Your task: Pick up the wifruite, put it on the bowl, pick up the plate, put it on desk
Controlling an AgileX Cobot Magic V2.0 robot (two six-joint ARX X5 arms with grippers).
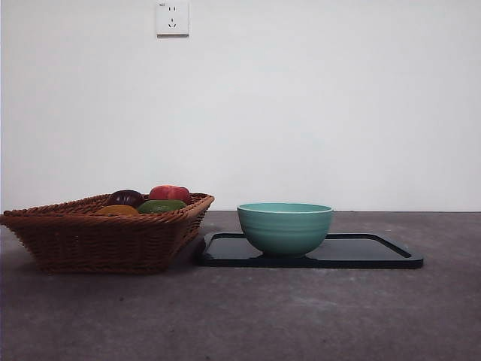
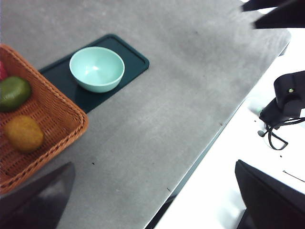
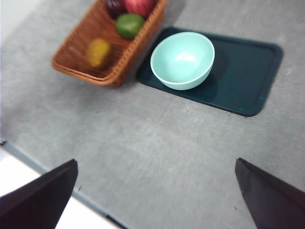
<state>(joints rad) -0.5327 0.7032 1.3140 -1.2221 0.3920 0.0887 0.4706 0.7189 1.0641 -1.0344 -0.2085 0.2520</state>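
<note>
A white wall backs a grey counter. The small orange-brown fruit lies in a wicker basket beside a mint bowl. Likely light and firm; grip across its middle. Both end effectors hover wide open, empty.

mint-green bowl on a dark tray; orange-brown wifruite and green fruit in the wicker basket

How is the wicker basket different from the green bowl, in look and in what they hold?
The basket is brown woven wicker with sloping sides; the bowl is smooth mint-green ceramic and round. The basket holds fruit, among them the orange-brown wifruite and a green fruit; the bowl is empty. The basket stands on the desk itself; the bowl stands on a black tray. Both are open-topped and upright.
</note>
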